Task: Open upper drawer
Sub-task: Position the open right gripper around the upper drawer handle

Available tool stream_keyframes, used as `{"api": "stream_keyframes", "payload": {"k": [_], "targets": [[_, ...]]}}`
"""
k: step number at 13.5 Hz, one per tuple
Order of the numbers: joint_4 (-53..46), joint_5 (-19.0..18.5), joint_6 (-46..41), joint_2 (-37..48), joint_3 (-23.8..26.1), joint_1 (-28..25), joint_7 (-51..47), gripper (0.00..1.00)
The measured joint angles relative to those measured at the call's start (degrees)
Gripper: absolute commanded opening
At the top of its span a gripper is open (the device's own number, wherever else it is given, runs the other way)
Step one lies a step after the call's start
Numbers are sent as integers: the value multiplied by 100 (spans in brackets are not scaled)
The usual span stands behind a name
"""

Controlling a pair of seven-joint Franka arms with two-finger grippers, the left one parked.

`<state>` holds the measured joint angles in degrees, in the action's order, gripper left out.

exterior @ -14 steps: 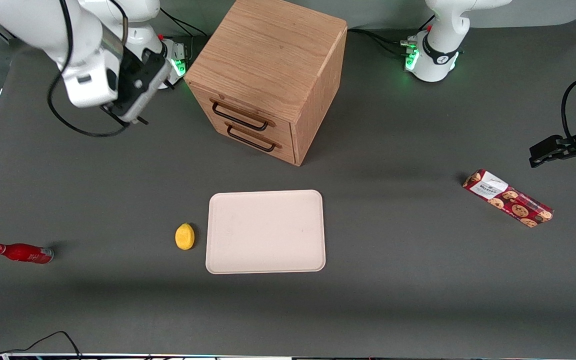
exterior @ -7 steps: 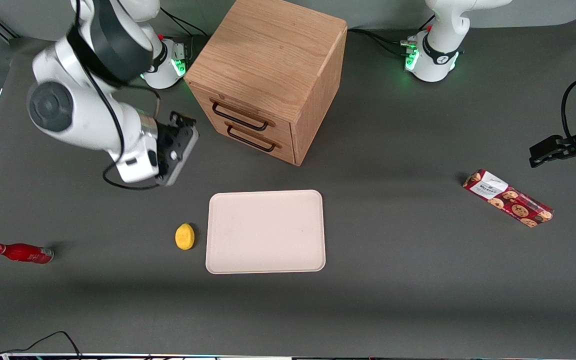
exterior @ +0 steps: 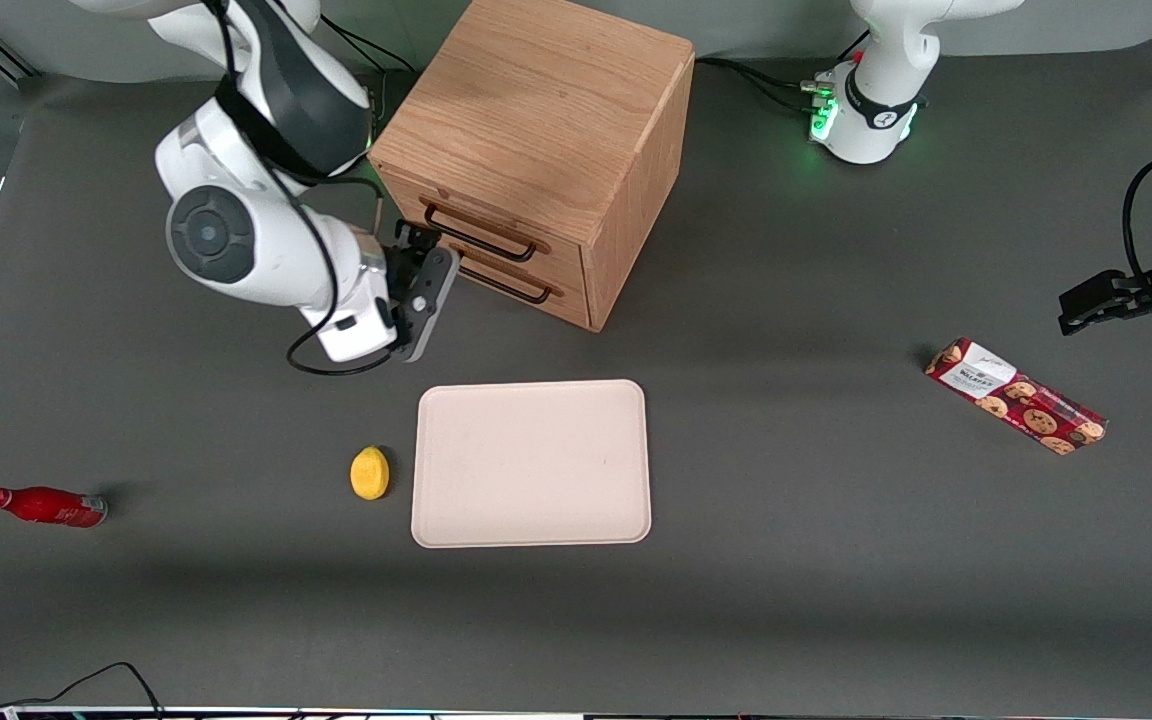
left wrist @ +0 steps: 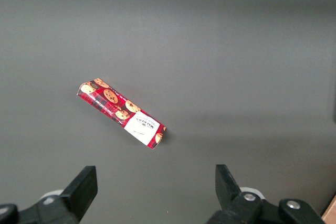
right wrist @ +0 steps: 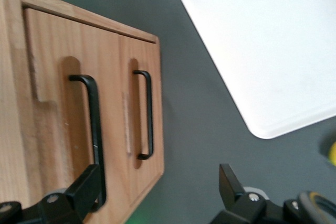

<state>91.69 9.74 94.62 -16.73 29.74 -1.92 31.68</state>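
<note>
I see the upper drawer point(exterior: 496, 228) flush in the face of the oak cabinet point(exterior: 536, 110), which stands farther from the front camera than everything else on the table point(exterior: 786, 560). Its dark bar handle point(exterior: 481, 232) runs level along the drawer front, long axis parallel to the cabinet's top edge, and the front faces the cream tray point(exterior: 532, 463) at a slant toward the working arm's end. The lower drawer point(exterior: 511, 280) sits shut just beneath. Bare mat lies between cabinet front and tray. My gripper point(exterior: 419, 243) hangs in front of the handle's end, fingers spread apart, holding nothing; in the wrist view one finger point(right wrist: 86, 192) overlaps the handle. A lemon point(exterior: 369, 472) lies beside the tray, a red bottle point(exterior: 41, 506) toward the working arm's end, a cookie box point(exterior: 1016, 396) toward the parked arm's end.
</note>
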Motion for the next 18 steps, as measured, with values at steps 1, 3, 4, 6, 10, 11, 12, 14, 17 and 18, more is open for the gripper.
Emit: {"api": "stream_keyframes", "payload": {"k": [1, 3, 4, 6, 10, 11, 12, 14, 17, 18], "targets": [[44, 0, 1, 4, 126, -4, -115, 100], [165, 0, 18, 36, 288, -10, -307, 100], [247, 0, 54, 67, 337, -11, -358, 100], [412, 0, 109, 141, 367, -8, -460, 100], [712, 0, 138, 289, 368, 9, -747, 100], [798, 0, 190, 330, 368, 14, -756, 100], [889, 0, 225, 373, 368, 15, -760, 100], [1058, 0, 281, 461, 372, 15, -767, 100], [1319, 0, 599, 540, 418, 15, -773, 100], [1389, 0, 671, 552, 443, 15, -781, 100]]}}
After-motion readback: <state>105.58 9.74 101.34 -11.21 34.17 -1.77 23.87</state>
